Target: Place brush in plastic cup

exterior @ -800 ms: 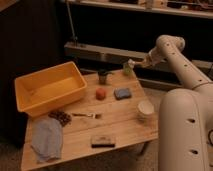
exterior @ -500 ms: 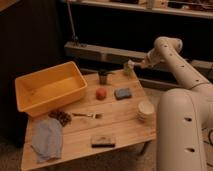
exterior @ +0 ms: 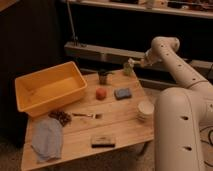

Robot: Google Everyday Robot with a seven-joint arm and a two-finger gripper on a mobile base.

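Observation:
The eraser [exterior: 103, 141], a small flat dark block with a paler top, lies near the front edge of the wooden table [exterior: 120, 127]. The plastic cup [exterior: 145, 110], pale and upright, stands at the table's right edge. My gripper [exterior: 129, 67] is at the far right corner of the table, above the back edge, far from both the brush and the cup. It holds nothing that I can see.
A yellow bin [exterior: 50, 87] fills the back left. A dark cup [exterior: 103, 76], a red object [exterior: 101, 93] and a blue sponge [exterior: 122, 93] sit mid-table. The brush [exterior: 87, 115], a dark cluster [exterior: 61, 117] and a blue cloth [exterior: 47, 139] lie front left. My white base [exterior: 180, 130] stands right.
The arm has barely shifted near the table's far right corner. Nothing on the table has moved.

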